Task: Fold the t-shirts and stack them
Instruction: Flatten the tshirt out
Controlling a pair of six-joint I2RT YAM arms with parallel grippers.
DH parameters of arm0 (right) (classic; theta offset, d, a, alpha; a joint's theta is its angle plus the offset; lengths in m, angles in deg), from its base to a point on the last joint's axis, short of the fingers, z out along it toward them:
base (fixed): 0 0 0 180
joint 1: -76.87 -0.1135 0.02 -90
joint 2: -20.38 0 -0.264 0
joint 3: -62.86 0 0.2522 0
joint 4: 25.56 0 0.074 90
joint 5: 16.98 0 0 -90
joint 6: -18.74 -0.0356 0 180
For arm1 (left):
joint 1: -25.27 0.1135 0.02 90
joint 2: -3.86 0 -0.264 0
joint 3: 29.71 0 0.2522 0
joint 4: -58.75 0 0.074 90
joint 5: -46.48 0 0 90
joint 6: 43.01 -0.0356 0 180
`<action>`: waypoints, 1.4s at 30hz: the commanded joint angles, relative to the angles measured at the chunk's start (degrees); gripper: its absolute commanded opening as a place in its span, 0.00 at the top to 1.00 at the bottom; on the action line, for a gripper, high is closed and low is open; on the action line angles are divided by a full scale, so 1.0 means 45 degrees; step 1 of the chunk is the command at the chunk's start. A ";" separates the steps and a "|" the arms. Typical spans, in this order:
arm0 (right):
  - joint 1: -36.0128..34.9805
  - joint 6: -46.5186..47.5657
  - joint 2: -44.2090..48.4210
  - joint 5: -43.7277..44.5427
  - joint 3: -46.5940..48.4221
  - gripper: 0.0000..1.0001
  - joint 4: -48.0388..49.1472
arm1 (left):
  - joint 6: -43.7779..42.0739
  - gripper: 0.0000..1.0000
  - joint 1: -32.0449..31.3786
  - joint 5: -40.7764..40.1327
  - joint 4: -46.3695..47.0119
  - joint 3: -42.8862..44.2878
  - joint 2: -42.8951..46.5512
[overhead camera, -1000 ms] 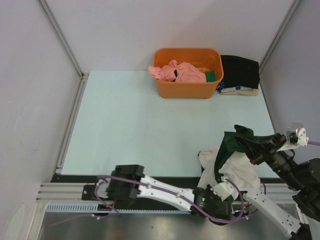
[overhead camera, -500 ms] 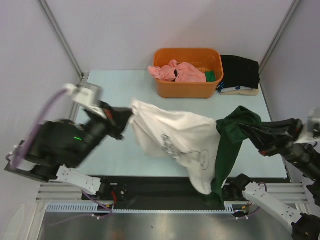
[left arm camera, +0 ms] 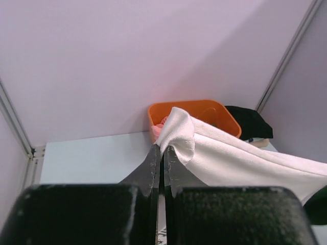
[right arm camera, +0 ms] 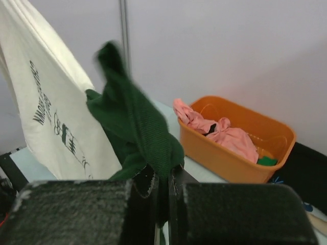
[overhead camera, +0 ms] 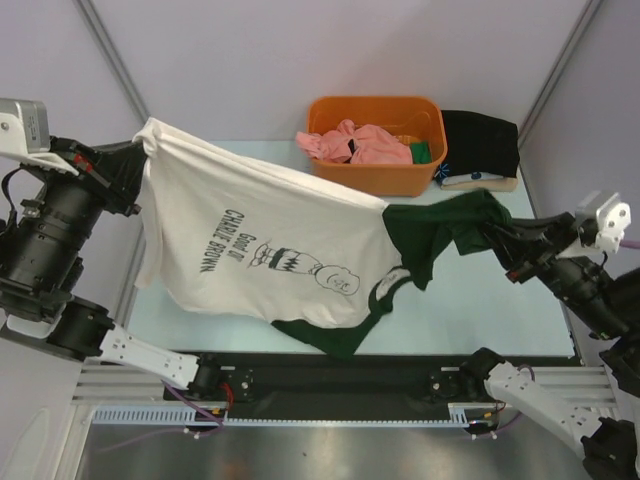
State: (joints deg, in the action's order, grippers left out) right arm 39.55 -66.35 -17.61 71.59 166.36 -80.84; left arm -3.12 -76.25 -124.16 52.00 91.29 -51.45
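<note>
- Pale green bench [overhead camera: 250, 170] between white walls, top view: cream t-shirt [overhead camera: 270, 250] hangs in the air, stretched between both arms, not lying on the bench.
- Its long axis runs left to right across the bench. The print faces up and the dark green collar sags toward the near edge.
- Left gripper [overhead camera: 143, 150] is raised above the far-left corner, clamped on a cream corner of the cream t-shirt.
- Right gripper [overhead camera: 492, 238] is by the right edge, clamped on the dark green sleeve [overhead camera: 440, 225].
- Judgement: the next move is to lower the shirt flat. Bare bench lies straight below and both arms are equally engaged.
- Orange bin [overhead camera: 372, 180] sits at the far edge and holds the pink t-shirt [overhead camera: 360, 143], crumpled.
- Black t-shirt [overhead camera: 480, 145] lies folded in the far-right corner, on top of a beige t-shirt [overhead camera: 495, 184].
- Left wrist view: jaws pinched closed, and a small cream fold bulges out just past the tips. The cloth is a thin soft knit that drapes away to the right in smooth folds.
- The orange bin and black t-shirt show behind it.
- Right wrist view: jaws closed on the dark green sleeve, a thicker ribbed-looking knit that stands up in a floppy peak.
- The cream body hangs to the left with its print visible. The orange bin is rigid smooth plastic, beyond on the right.
</note>
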 commanded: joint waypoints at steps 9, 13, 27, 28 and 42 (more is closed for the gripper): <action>-0.5099 0.2520 0.0263 0.5492 0.0782 1.00 0.1393 | -0.3097 1.00 -0.0058 0.1729 0.3057 -0.2266 0.1159; -0.8381 0.4665 -0.0365 0.8286 0.0275 1.00 0.2582 | -0.4158 1.00 0.0292 0.2097 0.3659 -0.3263 0.0807; -1.9701 1.5778 0.0667 1.7468 0.0653 1.00 1.0741 | 0.2771 1.00 0.6983 0.7151 -0.2513 -0.3927 -0.0130; -2.2054 1.8994 0.0961 1.7892 -0.0689 1.00 1.7652 | 0.4052 1.00 0.7534 0.7487 -0.2900 -0.3910 -0.0344; -2.5342 2.9205 -0.1042 1.5983 -0.1288 1.00 2.9442 | 0.9494 1.00 1.2598 1.2489 -0.5931 -0.5609 -0.0327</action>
State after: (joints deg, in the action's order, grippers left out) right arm -76.14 38.94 -13.18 146.07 159.84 34.15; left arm 34.54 -19.92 -72.64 24.15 63.64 -58.43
